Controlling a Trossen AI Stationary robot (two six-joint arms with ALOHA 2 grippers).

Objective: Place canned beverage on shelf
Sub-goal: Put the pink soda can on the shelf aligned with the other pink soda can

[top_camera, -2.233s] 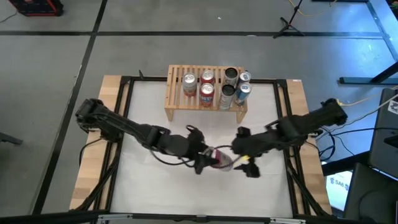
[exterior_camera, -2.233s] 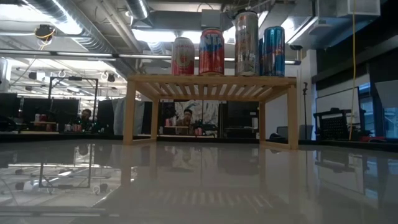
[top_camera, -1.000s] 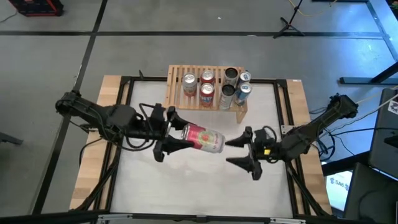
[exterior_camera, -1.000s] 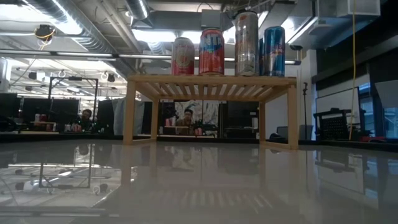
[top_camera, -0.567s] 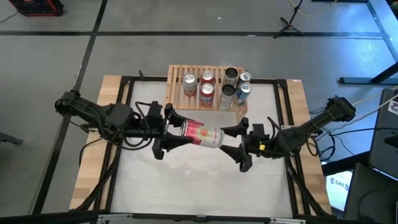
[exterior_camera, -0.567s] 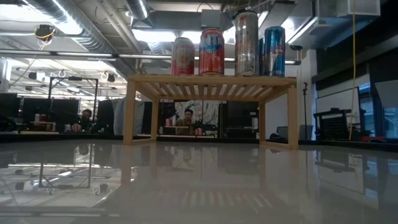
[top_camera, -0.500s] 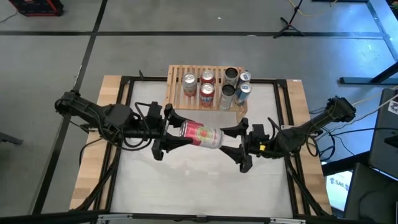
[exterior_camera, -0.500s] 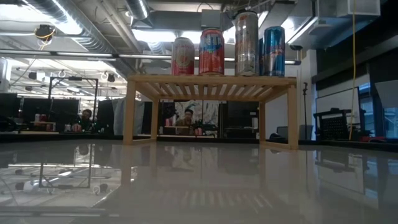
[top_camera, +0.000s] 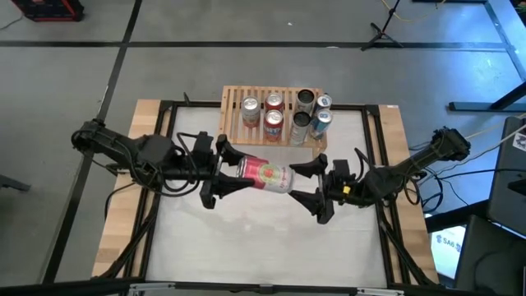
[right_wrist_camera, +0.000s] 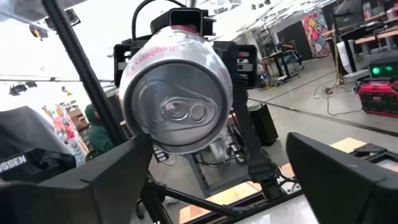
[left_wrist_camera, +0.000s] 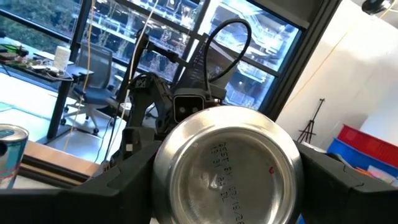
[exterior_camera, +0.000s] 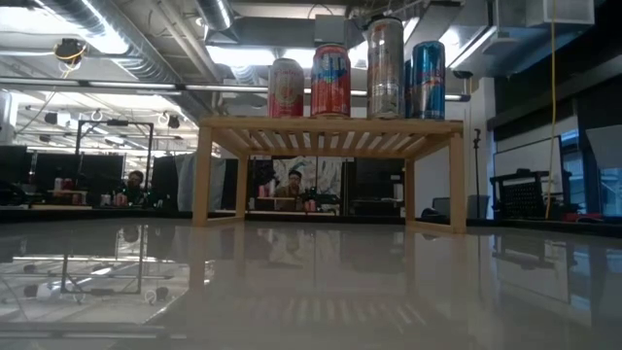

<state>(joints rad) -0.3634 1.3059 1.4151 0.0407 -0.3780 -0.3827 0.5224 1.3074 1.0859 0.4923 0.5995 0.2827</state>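
Standing on the shelf (top_camera: 234, 120): seven cans (top_camera: 284, 114); an eighth can (top_camera: 265, 174) held sideways.

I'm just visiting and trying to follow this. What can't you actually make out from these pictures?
- Low view: both arms and the held can are out of frame; only the shelf with its cans shows.
- High view: the held can lies between the left gripper and the open right gripper; its label is too small to read.
- Left wrist view: the can's base fills the lower middle of the picture and hides part of the right gripper.
- High view: the shelf cans' brands are too small.
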